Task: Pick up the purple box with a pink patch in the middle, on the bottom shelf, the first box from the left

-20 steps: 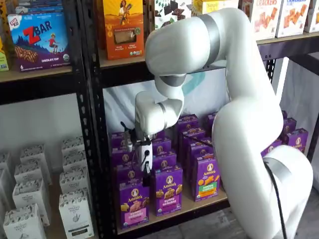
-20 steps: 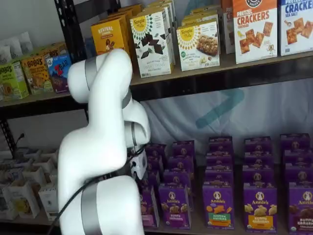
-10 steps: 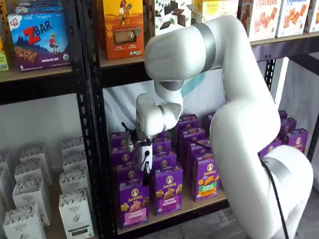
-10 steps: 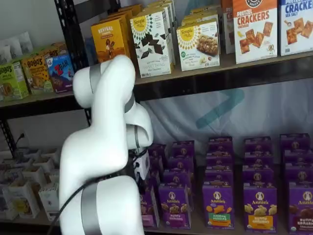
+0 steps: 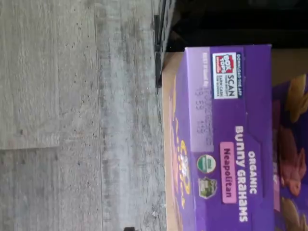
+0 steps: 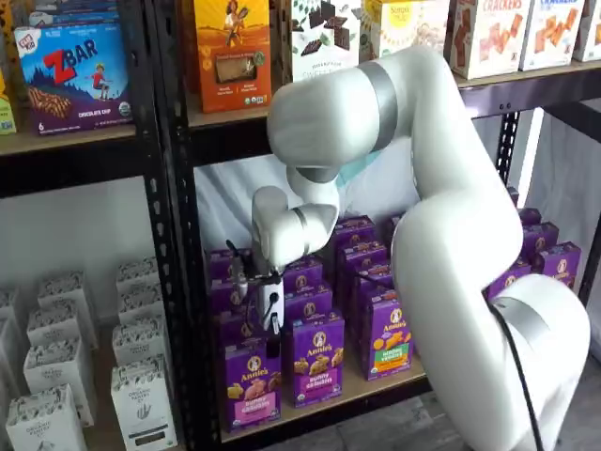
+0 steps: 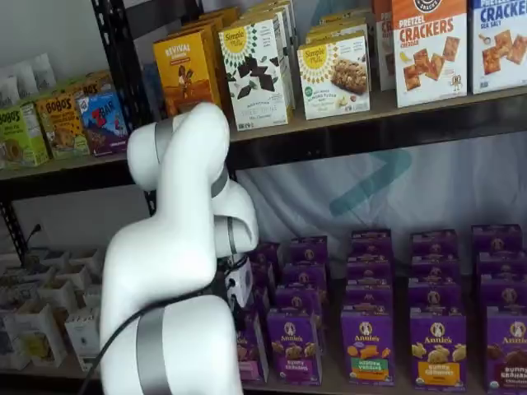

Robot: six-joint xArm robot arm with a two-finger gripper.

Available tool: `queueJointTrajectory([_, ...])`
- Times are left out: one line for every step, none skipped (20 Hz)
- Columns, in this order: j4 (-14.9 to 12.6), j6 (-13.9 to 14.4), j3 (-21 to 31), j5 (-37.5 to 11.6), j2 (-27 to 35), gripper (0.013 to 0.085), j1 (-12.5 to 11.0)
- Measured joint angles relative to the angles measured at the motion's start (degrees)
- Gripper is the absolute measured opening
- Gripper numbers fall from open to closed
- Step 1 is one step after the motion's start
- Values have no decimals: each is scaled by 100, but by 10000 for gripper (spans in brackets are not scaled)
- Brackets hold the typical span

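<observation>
The purple box (image 6: 252,386) with a light pink band stands upright at the front left of the bottom shelf (image 6: 376,387). In a shelf view the arm hides most of the box (image 7: 250,354). The wrist view shows its purple top (image 5: 226,144), printed "Bunny Grahams Neapolitan", from close up. My gripper (image 6: 272,331) hangs just above that box, its white body (image 7: 240,281) showing in both shelf views. Only one black finger shows, side-on. The jaws stand wide apart with nothing held, and the box rests on the board.
Rows of like purple boxes (image 6: 317,357) fill the shelf to the right and behind. A black perforated upright (image 6: 178,282) stands just left of the box. White cartons (image 6: 141,404) sit in the neighbouring bay. The upper shelf (image 6: 244,127) carries cereal and cracker boxes. Grey floor (image 5: 72,120) lies below.
The arm has swung slightly left and the gripper has dropped a little closer to the front-left purple box. The boxes have not moved.
</observation>
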Motion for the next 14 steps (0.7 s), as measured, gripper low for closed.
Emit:
queueJointTrajectory([-13, 16, -15, -25, 33, 850, 5])
queueJointTrajectory([-22, 30, -32, -49, 66, 850, 12])
queueJointTrajectory([-22, 35, -51, -73, 102, 850, 18])
queueJointTrajectory([-24, 43, -75, -103, 147, 850, 25])
queueJointTrajectory([-25, 49, -106, -120, 189, 850, 29])
queueJointTrajectory([-17, 44, -138, -125, 229, 850, 33])
queueJointTrajectory([-13, 44, -173, -126, 266, 850, 36])
queueJointTrajectory([-19, 54, -207, -127, 303, 850, 40])
queueJointTrajectory([-40, 77, -231, -127, 329, 850, 44])
queueJointTrajectory([-71, 109, -256, -135, 359, 850, 48])
queueJointTrajectory([-109, 150, -282, -149, 396, 850, 55])
queueJointTrajectory([-145, 188, -308, -158, 431, 850, 63])
queueJointTrajectory([-179, 227, -336, -171, 471, 850, 72])
queueJointTrajectory([-198, 251, -357, -185, 502, 850, 79])
